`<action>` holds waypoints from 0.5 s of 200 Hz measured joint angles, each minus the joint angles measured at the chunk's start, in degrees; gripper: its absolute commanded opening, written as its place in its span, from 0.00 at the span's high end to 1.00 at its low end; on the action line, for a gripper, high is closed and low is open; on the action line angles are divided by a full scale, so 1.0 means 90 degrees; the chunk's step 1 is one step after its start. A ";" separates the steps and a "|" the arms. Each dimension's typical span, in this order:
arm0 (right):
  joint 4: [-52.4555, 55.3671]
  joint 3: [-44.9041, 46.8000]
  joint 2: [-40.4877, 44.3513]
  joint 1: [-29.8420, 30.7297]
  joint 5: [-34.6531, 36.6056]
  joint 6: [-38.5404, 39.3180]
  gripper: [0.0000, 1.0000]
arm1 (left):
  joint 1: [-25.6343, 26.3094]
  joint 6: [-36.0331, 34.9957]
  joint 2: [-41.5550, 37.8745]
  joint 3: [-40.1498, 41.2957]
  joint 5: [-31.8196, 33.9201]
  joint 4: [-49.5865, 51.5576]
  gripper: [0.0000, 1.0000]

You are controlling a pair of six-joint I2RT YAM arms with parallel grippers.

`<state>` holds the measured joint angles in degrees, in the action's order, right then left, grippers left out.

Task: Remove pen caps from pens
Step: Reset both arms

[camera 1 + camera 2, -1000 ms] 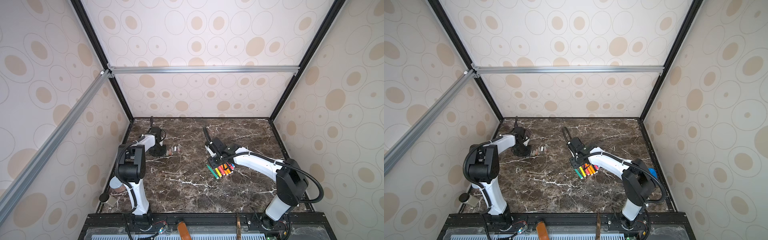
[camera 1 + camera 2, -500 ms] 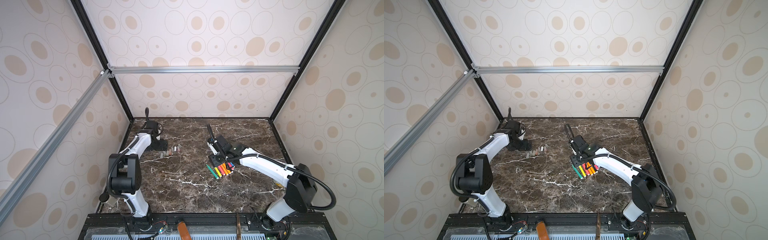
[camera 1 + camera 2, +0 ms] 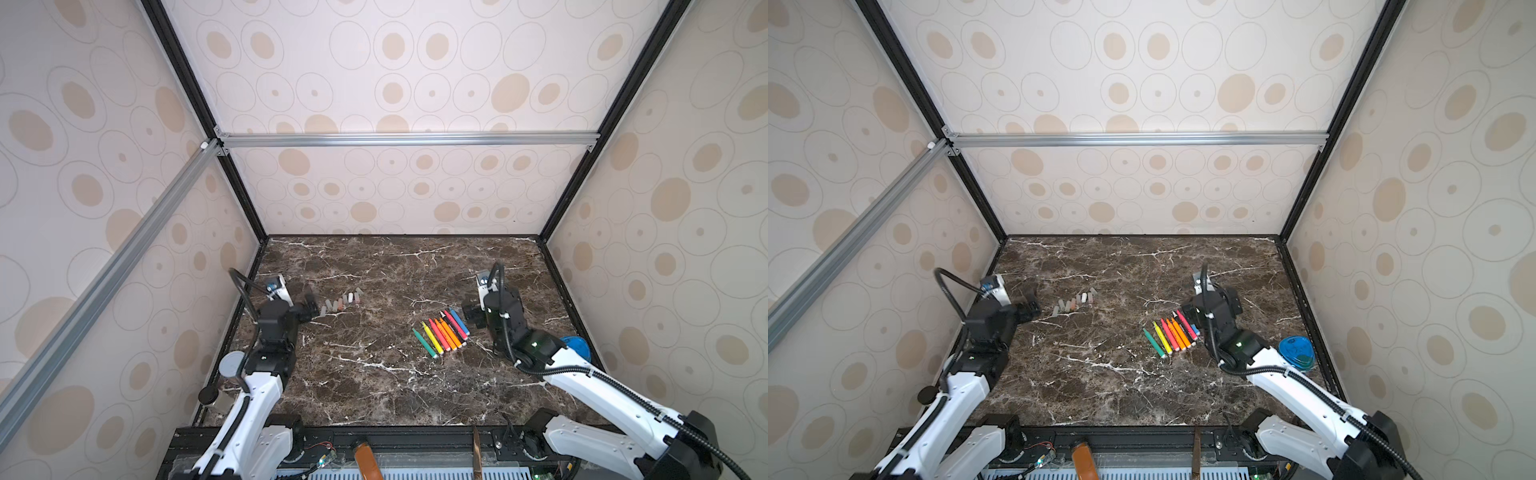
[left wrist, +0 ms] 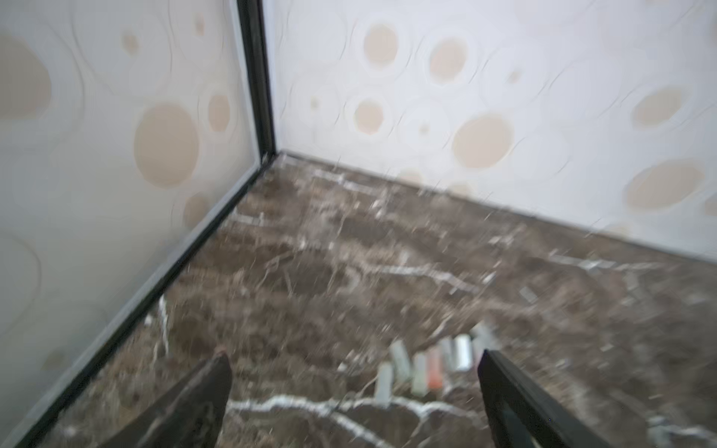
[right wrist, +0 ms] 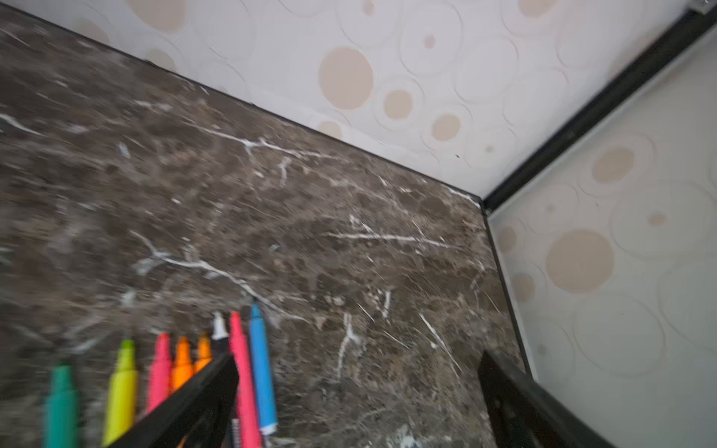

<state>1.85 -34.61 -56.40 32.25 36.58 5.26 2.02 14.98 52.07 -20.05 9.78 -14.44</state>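
My left fingers (image 4: 194, 399) stand wide apart, empty, near the pen caps (image 4: 430, 364); right fingers (image 5: 186, 403) likewise, beside the pens (image 5: 182, 364).

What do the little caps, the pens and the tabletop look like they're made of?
The pen caps look like translucent plastic: pale, milky grey-white, one reddish, though blurred. The pens look like smooth plastic: bright, even-coloured barrels. The tabletop looks like dark brown marble with white veins; possibly a printed laminate.
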 measured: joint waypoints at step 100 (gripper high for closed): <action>-0.6645 0.2402 -0.3694 -0.2285 -0.1387 0.0039 0.00 | 0.0034 -0.1219 0.1909 0.2159 0.0537 -0.5734 0.00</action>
<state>-57.95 -12.99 -89.65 11.68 24.10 5.61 2.33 4.01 69.25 -0.62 14.61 -66.04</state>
